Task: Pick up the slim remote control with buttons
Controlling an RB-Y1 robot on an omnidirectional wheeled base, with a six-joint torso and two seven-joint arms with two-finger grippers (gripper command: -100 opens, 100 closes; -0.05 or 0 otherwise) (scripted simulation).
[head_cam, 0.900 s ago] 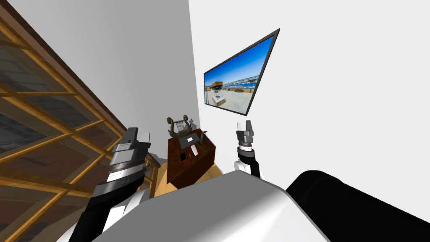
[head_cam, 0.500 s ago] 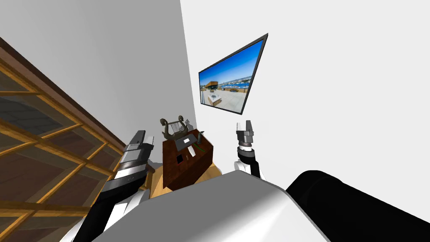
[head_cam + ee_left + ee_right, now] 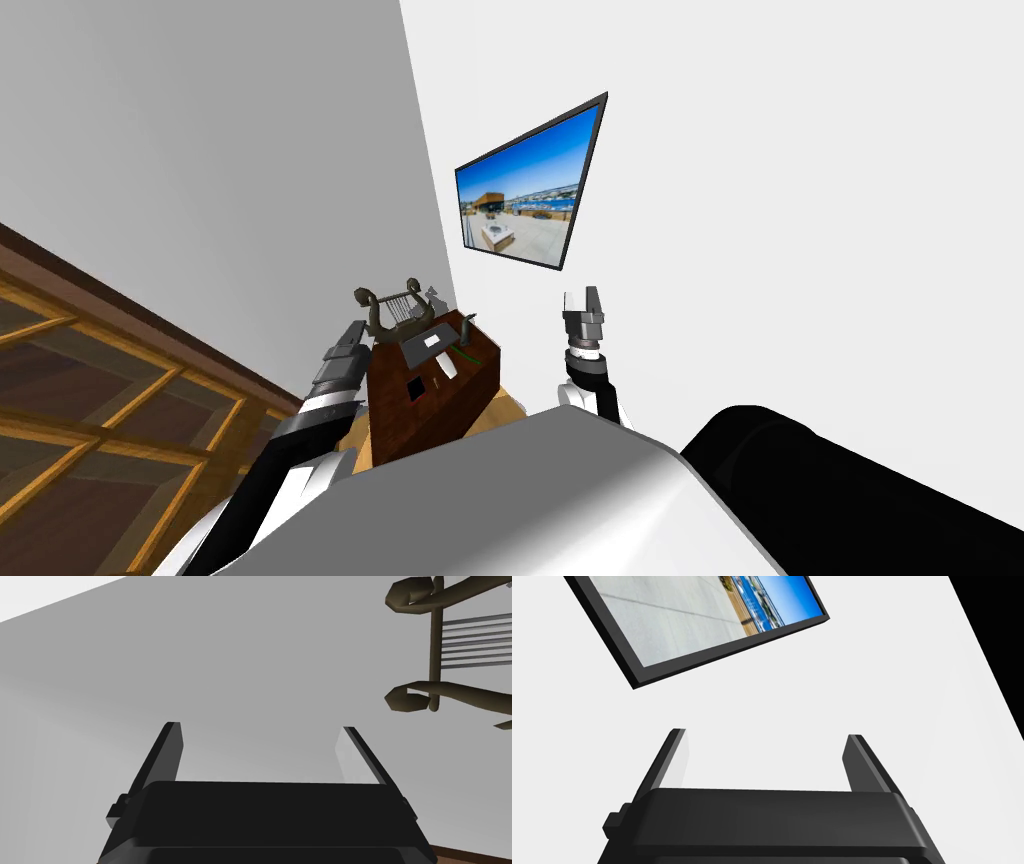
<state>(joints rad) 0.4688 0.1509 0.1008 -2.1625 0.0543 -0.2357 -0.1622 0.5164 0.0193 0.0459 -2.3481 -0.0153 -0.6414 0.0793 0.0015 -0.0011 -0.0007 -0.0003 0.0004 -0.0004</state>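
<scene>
A dark brown side table (image 3: 440,400) stands in the corner ahead. On its top lies a slim pale remote (image 3: 447,366), too small to make out buttons. My left gripper (image 3: 352,330) hangs just left of the table, level with its top, and apart from the remote. In the left wrist view that gripper (image 3: 260,751) is open and empty, pointing at a grey wall with a lyre-shaped ornament (image 3: 440,661) off to one side. My right gripper (image 3: 583,297) is raised to the right of the table, and the right wrist view shows it (image 3: 764,758) open and empty.
Also on the table top are the lyre ornament (image 3: 395,305) at the back, a dark flat pad (image 3: 430,343), a small black item (image 3: 414,387) and a thin green stick (image 3: 470,353). A wooden-framed glass partition (image 3: 110,430) runs along my left. A framed picture (image 3: 525,190) hangs on the white wall.
My view has swung, so the table and picture sit further left. My left arm has reached forward and down, close to the table's left side. The right arm has not moved.
</scene>
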